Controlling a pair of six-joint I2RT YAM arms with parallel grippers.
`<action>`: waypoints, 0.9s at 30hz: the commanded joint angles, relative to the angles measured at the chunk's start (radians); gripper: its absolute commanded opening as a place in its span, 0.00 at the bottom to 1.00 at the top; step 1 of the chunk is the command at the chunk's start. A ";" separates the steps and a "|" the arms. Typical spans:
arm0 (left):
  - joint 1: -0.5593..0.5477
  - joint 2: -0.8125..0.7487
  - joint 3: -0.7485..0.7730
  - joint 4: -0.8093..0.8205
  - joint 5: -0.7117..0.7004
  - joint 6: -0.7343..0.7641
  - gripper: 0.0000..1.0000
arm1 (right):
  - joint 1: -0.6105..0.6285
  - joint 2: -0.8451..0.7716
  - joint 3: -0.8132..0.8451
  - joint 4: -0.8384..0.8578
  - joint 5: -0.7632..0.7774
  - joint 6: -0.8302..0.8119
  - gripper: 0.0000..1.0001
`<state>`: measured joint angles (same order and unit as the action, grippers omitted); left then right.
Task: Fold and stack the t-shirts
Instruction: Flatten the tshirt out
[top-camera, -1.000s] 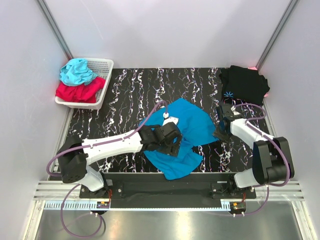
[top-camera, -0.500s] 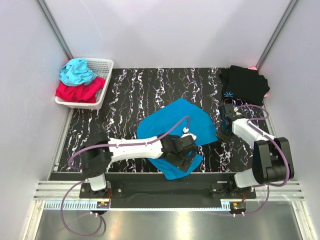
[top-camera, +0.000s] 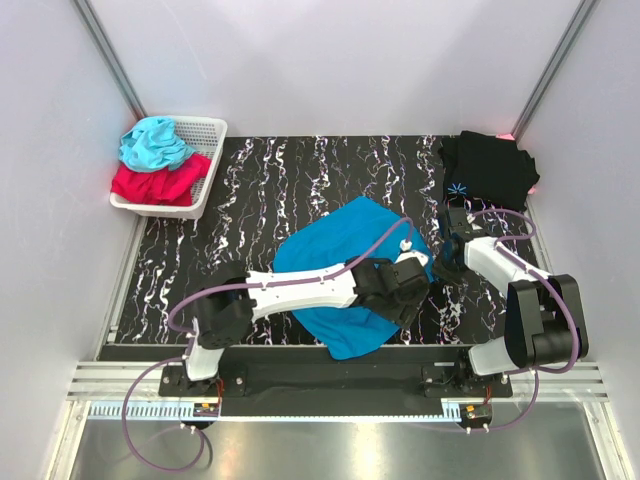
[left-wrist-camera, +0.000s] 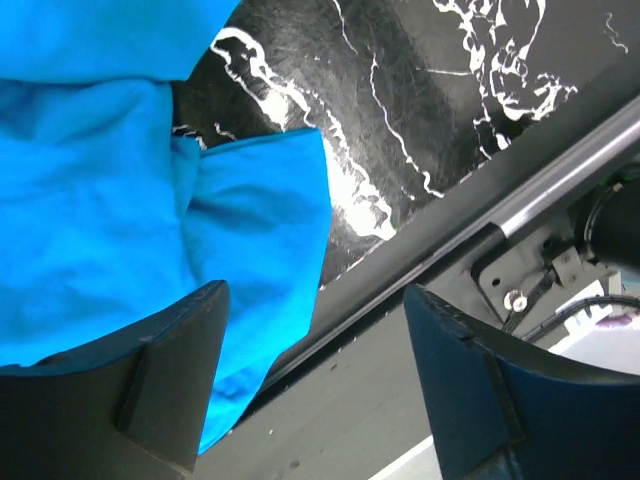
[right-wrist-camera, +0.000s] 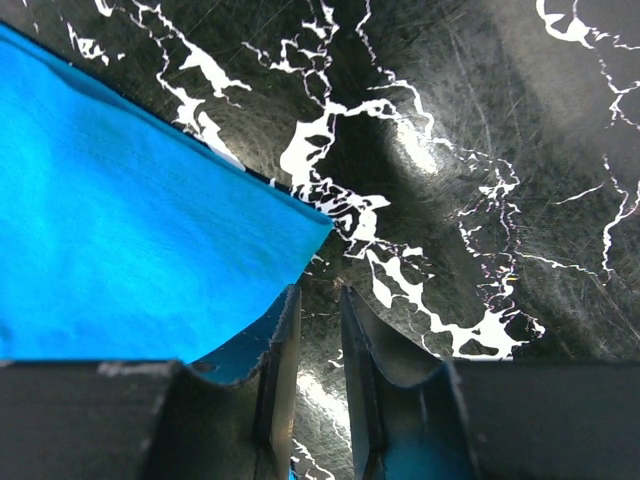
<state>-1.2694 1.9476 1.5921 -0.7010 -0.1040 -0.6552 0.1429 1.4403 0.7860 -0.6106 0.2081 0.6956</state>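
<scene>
I've got the blue t-shirt (top-camera: 335, 240) lying rumpled mid-tabletop (top-camera: 250, 190), soft matte cloth on a glossy black surface veined with white. Its near lobe reaches the front edge. My left arm lies straight across it, so the shirt's middle is hidden and I can't pick out sleeves or collar.

Left hand (left-wrist-camera: 315, 300) sits over the shirt's near right part, fingers spread wide with nothing between them. Its wrist view shows a folded flap with a straight hem, and the cloth is cut off at the frame's left.

Right hand (right-wrist-camera: 320, 292) is low at the shirt's right-hand corner. Its fingers are only narrowly parted, with bare marble showing through the gap and the pointed blue corner just beside one finger. Whether that finger touches the cloth, I can't tell.

The black t-shirt (top-camera: 490, 168) is a squarish folded heap in the far right corner, with a small pale starburst print (top-camera: 458, 189) at its near edge. Far left, a white lattice basket (top-camera: 207, 135) holds crumpled turquoise cloth (top-camera: 153, 142) and red cloth (top-camera: 150, 185).
</scene>
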 joint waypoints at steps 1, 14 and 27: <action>-0.005 0.059 0.028 0.003 -0.048 -0.033 0.73 | -0.003 -0.031 0.021 -0.006 -0.022 -0.013 0.29; -0.008 0.234 0.137 0.107 0.033 -0.018 0.61 | -0.003 -0.032 0.030 -0.005 -0.035 -0.030 0.28; -0.008 0.310 0.219 0.071 -0.059 -0.076 0.52 | -0.003 -0.046 0.025 -0.005 -0.035 -0.034 0.27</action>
<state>-1.2747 2.2101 1.7527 -0.6159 -0.1062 -0.7063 0.1429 1.4322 0.7872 -0.6113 0.1879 0.6731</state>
